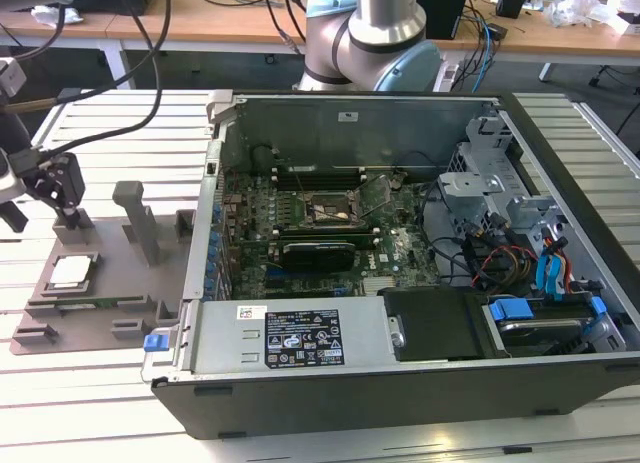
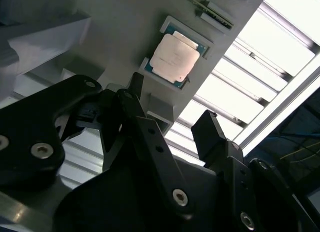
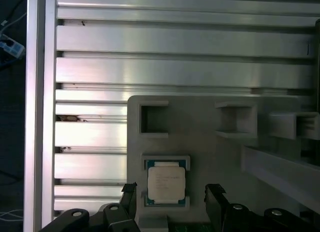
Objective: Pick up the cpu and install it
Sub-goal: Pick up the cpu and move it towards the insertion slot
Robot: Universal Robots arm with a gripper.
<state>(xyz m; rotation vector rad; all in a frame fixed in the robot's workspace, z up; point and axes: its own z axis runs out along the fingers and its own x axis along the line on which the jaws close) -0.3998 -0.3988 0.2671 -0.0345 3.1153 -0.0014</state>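
I have the black two-fingered gripper [image 3: 170,191] poised over the flat grey plastic holder plate [image 1: 112,275], which lies on the slatted aluminium table [image 1: 110,123] at the exterior view's left, beside the open black computer case [image 1: 350,403]. The gripper is released: in both wrist views its fingers [image 2: 136,86] stand well apart with nothing held between them. The cpu [image 1: 70,271], a small flat square chip with a silvery-grey metal top plate and a thin darker rim, lies flat in its square recess on the holder plate. In the first wrist view the chip sits between the two fingertips, roughly centred in the gap, and I cannot tell whether either finger touches it. In the second wrist view it lies a little beyond the tips, clear of both. Inside the case, the square black metal-framed socket [image 1: 330,211] on the green motherboard stands with its lid raised, well apart from the chip. The silver and pale blue arm base [image 1: 380,33] rises behind the case.
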